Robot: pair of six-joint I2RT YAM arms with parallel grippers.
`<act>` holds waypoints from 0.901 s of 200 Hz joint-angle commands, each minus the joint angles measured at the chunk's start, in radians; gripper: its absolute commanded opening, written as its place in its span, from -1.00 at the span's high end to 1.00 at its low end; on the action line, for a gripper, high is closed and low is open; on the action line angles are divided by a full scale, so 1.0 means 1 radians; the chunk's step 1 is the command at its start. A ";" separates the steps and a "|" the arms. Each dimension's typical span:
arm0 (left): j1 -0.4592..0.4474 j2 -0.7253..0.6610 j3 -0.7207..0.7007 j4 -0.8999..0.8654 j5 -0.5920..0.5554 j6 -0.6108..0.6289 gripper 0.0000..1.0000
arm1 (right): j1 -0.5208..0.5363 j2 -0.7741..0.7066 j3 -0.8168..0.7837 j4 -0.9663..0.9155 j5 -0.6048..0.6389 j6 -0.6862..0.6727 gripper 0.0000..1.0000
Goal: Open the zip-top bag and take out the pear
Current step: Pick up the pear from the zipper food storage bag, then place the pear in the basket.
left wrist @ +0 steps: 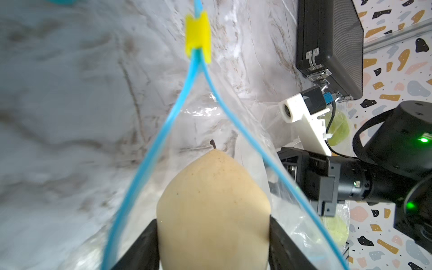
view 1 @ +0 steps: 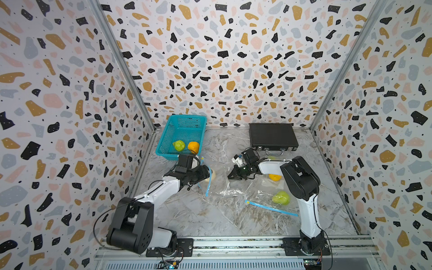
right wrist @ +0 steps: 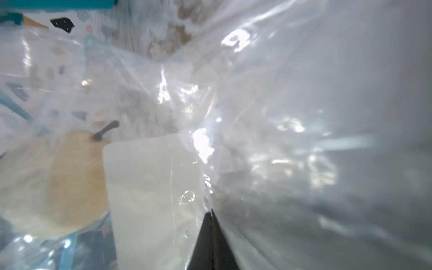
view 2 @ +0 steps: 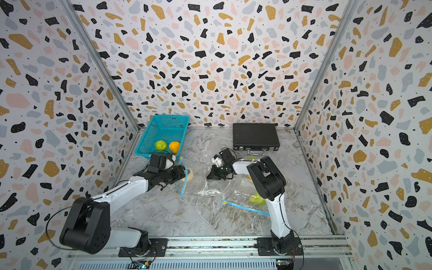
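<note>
Left gripper (left wrist: 211, 224) gripping pear (left wrist: 210, 194) on both flanks, inside open mouth of zip-top bag (view 1: 224, 194), left of centre. Right gripper (view 1: 234, 177) closed, pinching bag film. Advising: drawing pear leftward, straight, slowly, right anchoring film.

In both top views, left of centre, the left gripper (view 1: 207, 174) hid all but a pale sliver of the pear (view 2: 190, 174). The left wrist frame cut off its base and the fingers (left wrist: 140, 245); zip-top bag (right wrist: 292, 105) film blurred it in the right wrist view.
</note>
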 commanded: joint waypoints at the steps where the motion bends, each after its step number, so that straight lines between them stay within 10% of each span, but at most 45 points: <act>1: 0.056 -0.087 0.007 -0.231 -0.009 0.116 0.04 | -0.029 -0.028 -0.027 0.022 0.052 0.042 1.00; 39: 0.240 -0.172 0.113 -0.339 -0.016 0.178 0.03 | -0.034 -0.039 0.034 0.021 0.028 0.040 1.00; 79: 0.340 0.071 0.476 -0.330 0.032 0.193 0.04 | -0.073 -0.118 0.085 -0.002 0.002 0.022 0.95; 125: 0.375 0.460 0.863 -0.351 0.046 0.203 0.03 | -0.143 -0.334 -0.018 -0.144 0.006 -0.060 0.29; 149: 0.395 0.577 0.936 -0.280 0.135 0.157 -0.12 | -0.202 -0.527 -0.097 -0.371 0.114 -0.198 0.03; 180: 0.400 0.608 0.961 -0.209 0.213 0.122 -0.78 | -0.330 -0.816 -0.203 -0.649 0.290 -0.310 -0.28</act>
